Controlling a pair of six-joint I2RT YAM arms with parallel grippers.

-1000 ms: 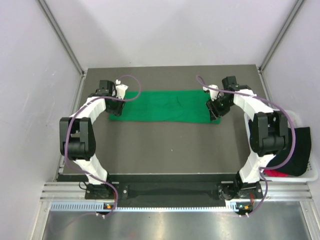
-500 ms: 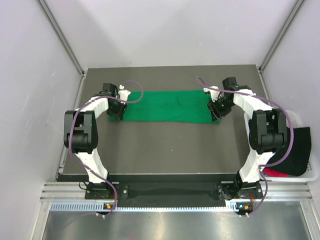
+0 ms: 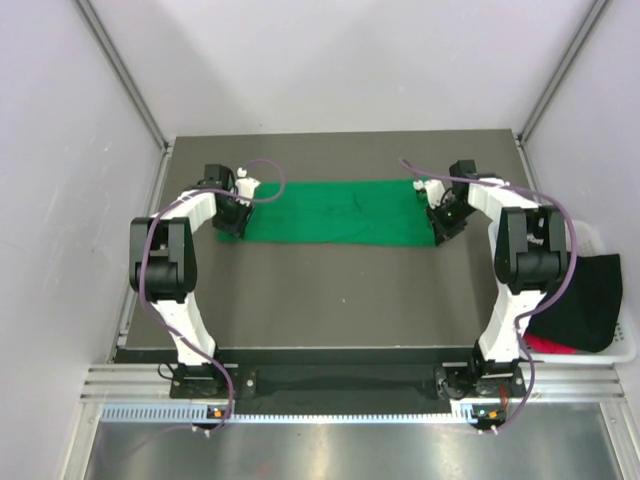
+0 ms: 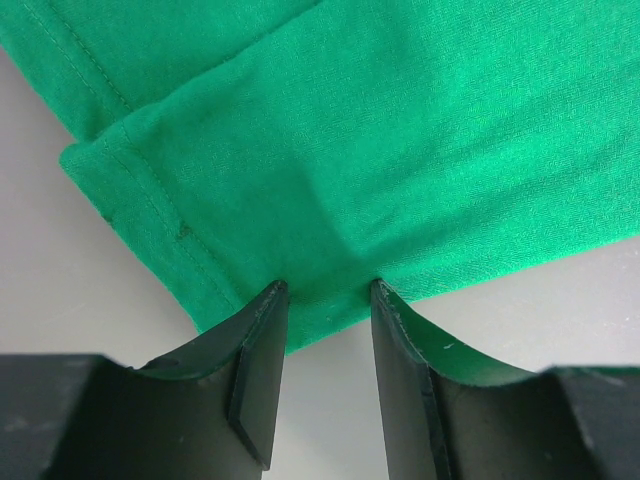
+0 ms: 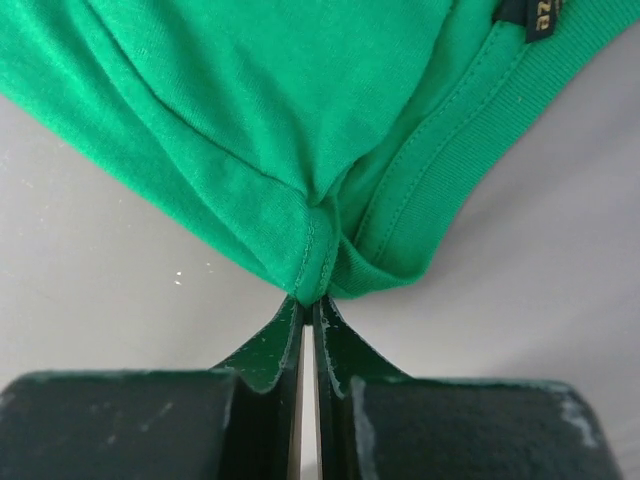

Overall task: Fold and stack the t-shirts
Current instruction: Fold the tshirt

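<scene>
A bright green t-shirt lies folded into a long strip across the far half of the table. At its left end my left gripper stands open, its fingertips resting on the cloth's near edge without pinching it. My right gripper is shut on the shirt's right end, pinching a bunched seam beside the ribbed collar and its black label. A black t-shirt and a red one lie bunched in a basket at the right.
The white basket sits off the table's right edge, beside the right arm's base. Grey walls and metal frame posts close in the table on the left, back and right. Bare dark tabletop stretches between the shirt and the arm bases.
The right gripper has closed on the shirt's right end and shifted slightly right. The left gripper has lowered at the shirt's left end and is now still.
</scene>
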